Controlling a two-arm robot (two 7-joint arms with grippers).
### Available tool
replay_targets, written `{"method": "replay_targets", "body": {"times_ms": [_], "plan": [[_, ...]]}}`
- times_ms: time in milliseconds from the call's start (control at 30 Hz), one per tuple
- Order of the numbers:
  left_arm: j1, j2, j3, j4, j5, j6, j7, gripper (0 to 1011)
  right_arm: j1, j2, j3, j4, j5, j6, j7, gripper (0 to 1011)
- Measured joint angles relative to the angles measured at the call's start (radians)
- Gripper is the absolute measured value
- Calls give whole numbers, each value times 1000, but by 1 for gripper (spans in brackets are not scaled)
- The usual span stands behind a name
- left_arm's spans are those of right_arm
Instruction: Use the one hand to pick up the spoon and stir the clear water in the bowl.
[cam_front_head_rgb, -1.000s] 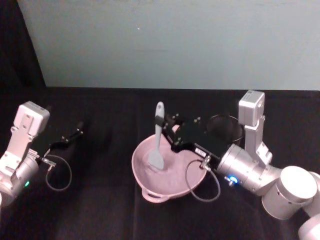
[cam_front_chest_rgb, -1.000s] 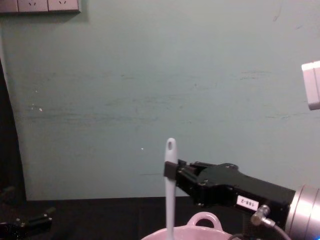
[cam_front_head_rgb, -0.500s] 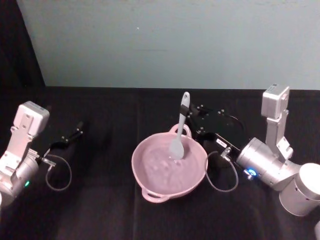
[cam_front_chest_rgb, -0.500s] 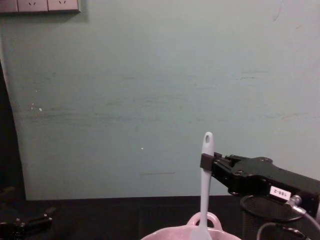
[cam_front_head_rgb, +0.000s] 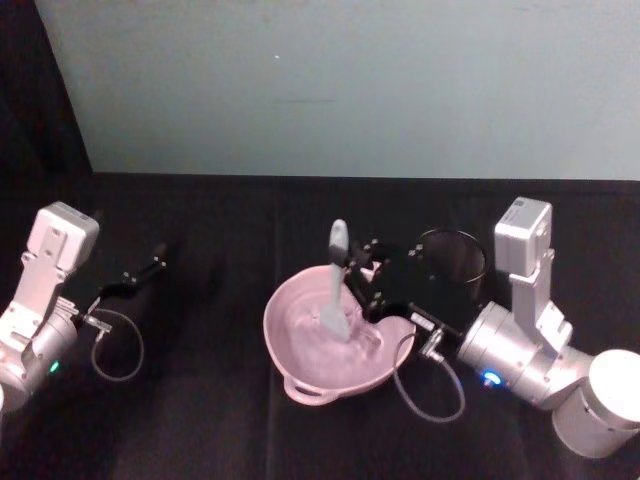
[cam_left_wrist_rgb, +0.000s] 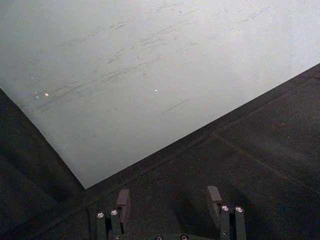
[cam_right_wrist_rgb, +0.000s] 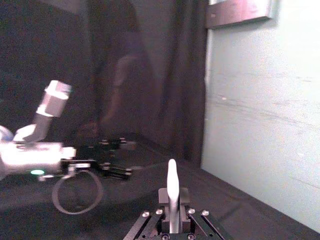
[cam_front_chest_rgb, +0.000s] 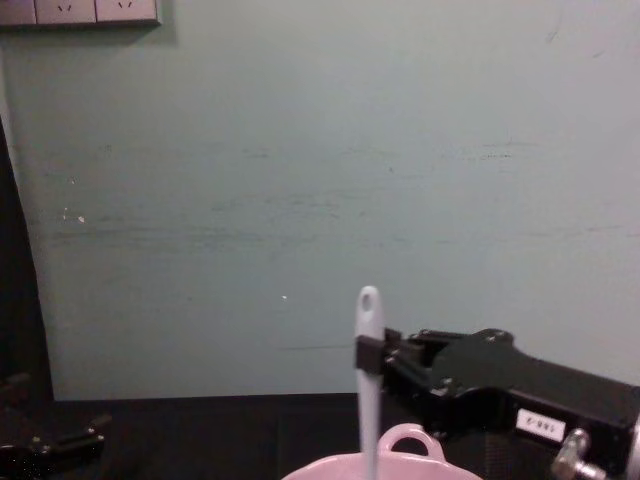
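- Far left: your left claw (cam_front_head_rgb: 155, 262) lies parked on the black counter (cam_front_head_rgb: 220, 420), well apart from the work. The left wrist view shows its fingers (cam_left_wrist_rgb: 122, 200) spread with nothing between them.
- Centre: the pale pink bowl (cam_front_head_rgb: 283, 362) sits on the counter with water in it, a small loop handle on its near rim.
- In the bowl: the white spoon (cam_front_head_rgb: 336, 285) stands close to upright, its long axis running from the holed handle end on top down to the blade, which is in the water at about the bowl's middle. From the chest, the handle (cam_front_chest_rgb: 369, 380) rises straight above the pink rim.
- Just right of the spoon: your right claw (cam_front_head_rgb: 350, 265) reaches in from the right over the bowl's right rim, pressed onto the upper handle below the hole. The right wrist view shows the handle (cam_right_wrist_rgb: 172, 192) held dead centre between the jaws. This is the arm doing the job, and the stir looks to be under way.
- The relation that counts: the blade hangs below and slightly left of the grip, so any circling probably has to keep the handle upright and the blade off the bowl wall.
- Right: the black mesh cup (cam_front_head_rgb: 452, 262) stands just behind the right arm, close enough that a wide sweep could clip it.
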Motion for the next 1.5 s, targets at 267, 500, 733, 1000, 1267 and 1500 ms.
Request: {"method": "replay_targets", "body": {"times_ms": [267,500,733,1000,1267,1500], "plan": [[0,0,0,0,0,0,0,1005,-31,-6,-26,-59,17,-7,28,119],[0,0,0,0,0,0,0,1005,-37,-1,-12,-102,37,-7,22,118],[0,0,0,0,0,0,0,1005,-31,16,11,-150,45,2,6,118],[0,0,0,0,0,0,0,1005,-21,50,59,-221,55,17,-19,119],[0,0,0,0,0,0,0,1005,-9,102,127,-257,88,85,-47,119],[0,0,0,0,0,0,0,1005,28,158,188,-242,122,167,-66,119]]}}
